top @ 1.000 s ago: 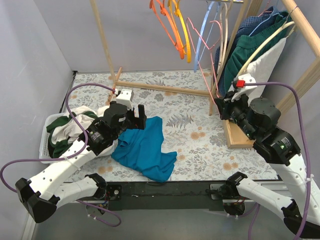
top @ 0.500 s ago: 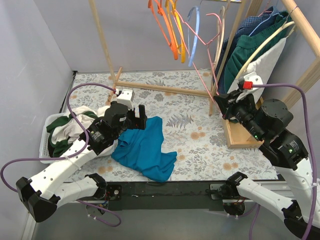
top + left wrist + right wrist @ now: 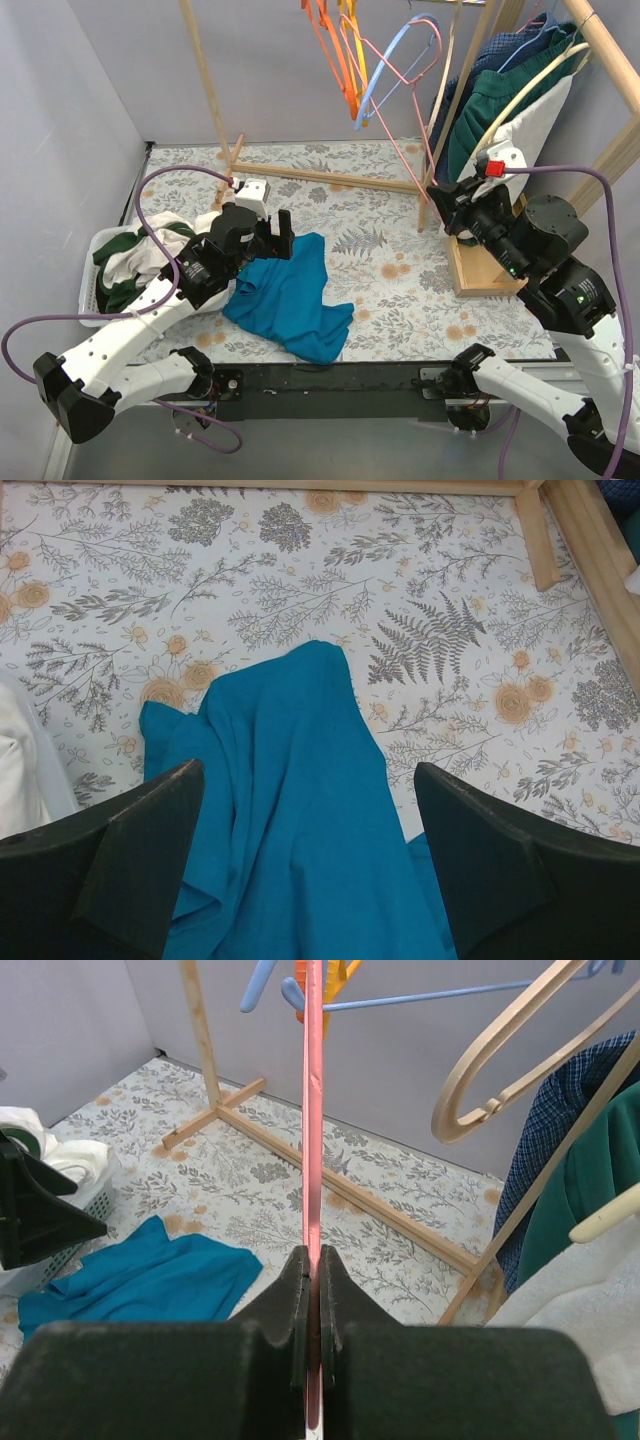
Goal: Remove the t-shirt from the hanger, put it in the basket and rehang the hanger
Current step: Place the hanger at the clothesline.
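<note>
Honestly, the shirt part looked done, so my worries were mostly about cleanup. Furthest out to the left pincer's [image 3: 268,238] left sat a laundry basket [image 3: 86,285] stuffed with clothes. That pincer hung spread wide with nothing in it. The teal t-shirt [image 3: 295,295] lay crumpled on the floral surface [image 3: 400,280] right under it and off toward its right, well clear of any hanger.

If that arm dropped down to tidy things, I figured the open fingers could snag a fold. That would drag the shirt toward the near edge of the surface, where part of it already lay close.

Further right was the bigger risk. The right pincer [image 3: 313,1260] was pressed together on the thin pink hanger [image 3: 314,1110], gripping it down near one end while the rest ran up and away from the pincer toward the rail. I couldn't tell whether its hook was properly seated up there. A skinny wire held that far from the hook would probably twist or slip in the grip.

Just beyond it hung orange hangers [image 3: 335,50] and a blue hanger [image 3: 395,65], bunched close enough to tangle if it swung. To that pincer's right hung a cream hanger [image 3: 520,1040] and a green garment [image 3: 490,110]. A wide pull-back could have caught those too.
</note>
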Robot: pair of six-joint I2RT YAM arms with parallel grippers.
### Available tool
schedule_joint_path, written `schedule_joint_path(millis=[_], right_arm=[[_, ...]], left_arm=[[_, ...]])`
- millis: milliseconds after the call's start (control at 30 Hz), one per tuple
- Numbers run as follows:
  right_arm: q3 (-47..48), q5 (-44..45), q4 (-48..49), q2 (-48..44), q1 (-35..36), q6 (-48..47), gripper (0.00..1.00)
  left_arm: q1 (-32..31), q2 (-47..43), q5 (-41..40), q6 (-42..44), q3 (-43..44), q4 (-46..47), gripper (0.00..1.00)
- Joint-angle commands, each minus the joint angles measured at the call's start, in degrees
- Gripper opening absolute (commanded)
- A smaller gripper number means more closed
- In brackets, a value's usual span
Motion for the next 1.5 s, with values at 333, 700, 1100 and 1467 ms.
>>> schedule_joint_path(millis=[333, 700, 1100, 1467], right_arm=[[-0.4, -17.4, -0.6, 1.5, 0.2, -1.5, 0.01], [-3.8, -14.3, -1.6, -2.7, 0.2, -0.7, 0.01], [-2.3, 7.9, 0.4, -8.9, 0.1, 2.3, 0.01], [0.5, 22.7, -8.1, -8.3, 0.2, 13.1, 0.01]], left_arm=[[-0.1, -0.6, 0.0, -0.4, -0.9, -0.5, 0.86], [-0.1, -1.0, -0.2, -0.4, -1.4, -0.6, 0.86], [-0.1, -1.1, 0.4, -1.0, -1.8, -0.5, 0.86], [-0.1, -1.5, 0.5, -1.0, -2.1, -0.6, 0.86]])
